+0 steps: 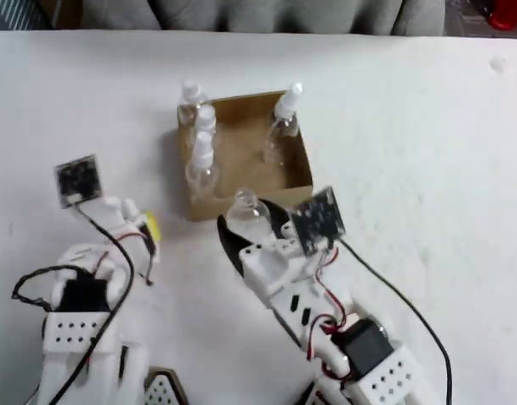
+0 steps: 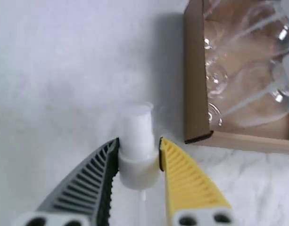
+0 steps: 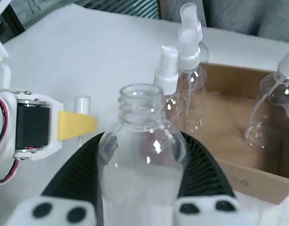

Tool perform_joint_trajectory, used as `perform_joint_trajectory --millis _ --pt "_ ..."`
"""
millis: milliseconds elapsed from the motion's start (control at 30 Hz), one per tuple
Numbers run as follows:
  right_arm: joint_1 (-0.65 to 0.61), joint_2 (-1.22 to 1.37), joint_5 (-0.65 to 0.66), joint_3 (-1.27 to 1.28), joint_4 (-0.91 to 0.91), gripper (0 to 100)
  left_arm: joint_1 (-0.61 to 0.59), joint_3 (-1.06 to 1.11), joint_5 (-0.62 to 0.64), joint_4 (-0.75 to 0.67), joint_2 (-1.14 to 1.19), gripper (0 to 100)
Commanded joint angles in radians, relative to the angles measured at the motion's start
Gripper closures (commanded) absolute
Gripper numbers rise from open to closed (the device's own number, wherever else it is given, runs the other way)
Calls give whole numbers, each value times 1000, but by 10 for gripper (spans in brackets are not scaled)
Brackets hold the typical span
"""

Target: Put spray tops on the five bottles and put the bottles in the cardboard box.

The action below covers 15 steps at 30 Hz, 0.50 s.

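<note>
Your right hand (image 3: 143,143) is clamped on the clear open-necked plastic bottle (image 3: 140,101), just beside the brown cardboard box (image 3: 248,176). Your left hand (image 2: 138,148) grips the white spray top (image 2: 136,127). The bottle is probably light and slippery, so hold its body.

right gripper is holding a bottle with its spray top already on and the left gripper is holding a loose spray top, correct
Not quite. The bottle in the right gripper has a bare open neck with nothing fitted, as the right wrist view shows. The left gripper does hold a loose spray top.
</note>
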Motion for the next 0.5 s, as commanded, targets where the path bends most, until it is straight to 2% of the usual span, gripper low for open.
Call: perform_joint_trajectory --millis 0,133,300,467 --pt "-41 -87 -6 48 -90 981 -113 -106 94 -38 -28 979" --pt "-125 -130 -6 121 -156 981 -216 -141 209 -38 -28 979" --pt "-170 -130 -6 226 -292 981 -282 -187 327 -41 -28 979" --pt "-179 -137 -3 285 -367 981 -377 -198 442 -175 -28 979"
